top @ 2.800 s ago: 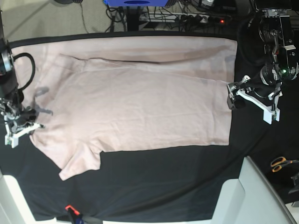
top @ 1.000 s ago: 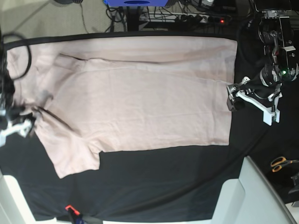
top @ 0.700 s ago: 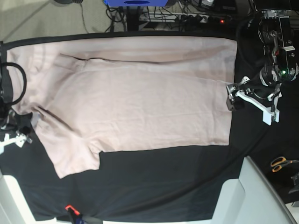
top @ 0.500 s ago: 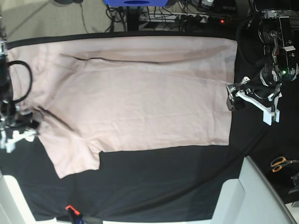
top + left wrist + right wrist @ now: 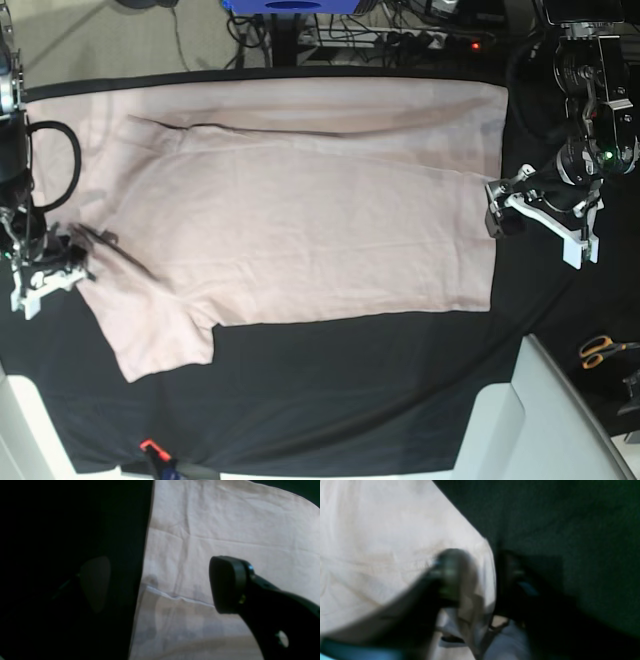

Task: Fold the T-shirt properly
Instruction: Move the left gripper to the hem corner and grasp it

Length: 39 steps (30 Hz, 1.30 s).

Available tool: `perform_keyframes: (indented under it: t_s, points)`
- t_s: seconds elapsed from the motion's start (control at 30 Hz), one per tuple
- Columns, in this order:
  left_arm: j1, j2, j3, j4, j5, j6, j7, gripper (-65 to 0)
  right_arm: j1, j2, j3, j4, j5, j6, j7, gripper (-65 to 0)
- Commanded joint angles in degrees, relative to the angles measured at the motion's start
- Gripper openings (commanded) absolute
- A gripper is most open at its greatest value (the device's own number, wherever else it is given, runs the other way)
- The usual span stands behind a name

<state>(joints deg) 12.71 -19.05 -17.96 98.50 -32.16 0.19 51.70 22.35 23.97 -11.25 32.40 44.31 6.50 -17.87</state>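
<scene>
While the left claw [image 5: 497, 208] stands with its jaws wide apart and empty at the hem edge of the T-shirt [image 5: 300, 210], one pad [image 5: 226, 583] hangs over the pink fabric and the other [image 5: 96, 582] over the black cloth beside it, neither clearly pressing down. The right claw [image 5: 62, 255] sits at the opposite end of the T-shirt, by the shoulder edge; its wrist view is blurred, with one finger [image 5: 450, 572] over the fabric and the other [image 5: 512, 580] over the dark cover, a raised bit of the shirt's edge between them, and whether the jaws have actually clamped that edge cannot be told. The T-shirt lies spread across the bench [image 5: 350, 400], pale pink and plain, its length running side to side in the base view, hem toward the left claw. The far long edge is folded over onto the body, leaving a straight crease line, and one short sleeve [image 5: 160, 340] sticks out toward the near edge of the bench next to the right claw. Small wrinkles gather in the fabric right beside that claw. Beyond the hem end of the T-shirt, near the bench's corner, lie orange-handled scissors [image 5: 600, 350] beside a pale grey bin [image 5: 530, 420]; cables and a power strip [image 5: 420, 40] run along the floor behind the bench.
</scene>
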Motion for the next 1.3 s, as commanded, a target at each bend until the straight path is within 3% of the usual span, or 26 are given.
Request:
perform_keyframes:
  t_s: [0.0, 0.07, 0.1, 0.3, 0.47, 0.67, 0.87, 0.97, 1.13, 1.27]
  points:
    - [-0.45, -0.78, -0.37, 0.8, -0.41, 0.12, -0.93, -5.1, 1.34, 0.87, -0.05, 0.61, 0.04, 0.31, 0.07, -54.2]
    - [-0.45, -0.78, -0.29, 0.62, -0.41, 0.12, -0.93, -5.1, 1.34, 0.87, -0.05, 0.52, 0.04, 0.31, 0.07, -63.3]
    - [-0.53, -0.78, -0.29, 0.18, -0.41, 0.12, -0.93, -5.1, 1.43, 0.87, -0.05, 0.52, 0.04, 0.31, 0.07, -64.8]
    - [-5.81, -0.78, 0.24, -6.85, -0.41, 0.12, -0.93, -4.9, 1.43, 1.22, -0.14, 0.7, 0.04, 0.31, 0.24, -65.0]
    - [-16.45, -0.86, 0.42, -16.26, -0.41, 0.12, -0.93, -4.3, 0.9, 1.4, -0.14, 5.18, -0.05, 0.31, 0.15, -65.0]
    - [-32.18, -3.15, 13.08, -33.66, -0.41, 0.12, -1.55, -3.8, -0.06, 2.28, -0.14, 7.47, -0.05, 0.31, 0.07, -65.0]
    - [-42.2, -1.83, 18.0, -56.08, -0.41, -0.05, -13.15, 0.0, -0.15, 2.45, -0.14, 7.55, -0.05, 0.31, 0.07, -65.0]
    - [-45.98, -1.83, 22.83, -64.96, -0.41, -2.43, -18.34, 0.0, -0.15, 2.45, -0.14, 7.55, -0.05, 0.4, 0.07, -65.0]
    - [-48.36, -1.74, 26.61, -72.52, -0.41, -4.01, -25.72, 0.0, -0.15, 2.45, -0.14, 7.55, -0.05, 0.4, 0.07, -65.0]
    - [-49.68, -0.51, 28.64, -76.39, -0.41, -4.1, -28.36, 0.0, -0.15, 2.45, -0.14, 7.55, -0.05, 0.4, 0.07, -65.0]
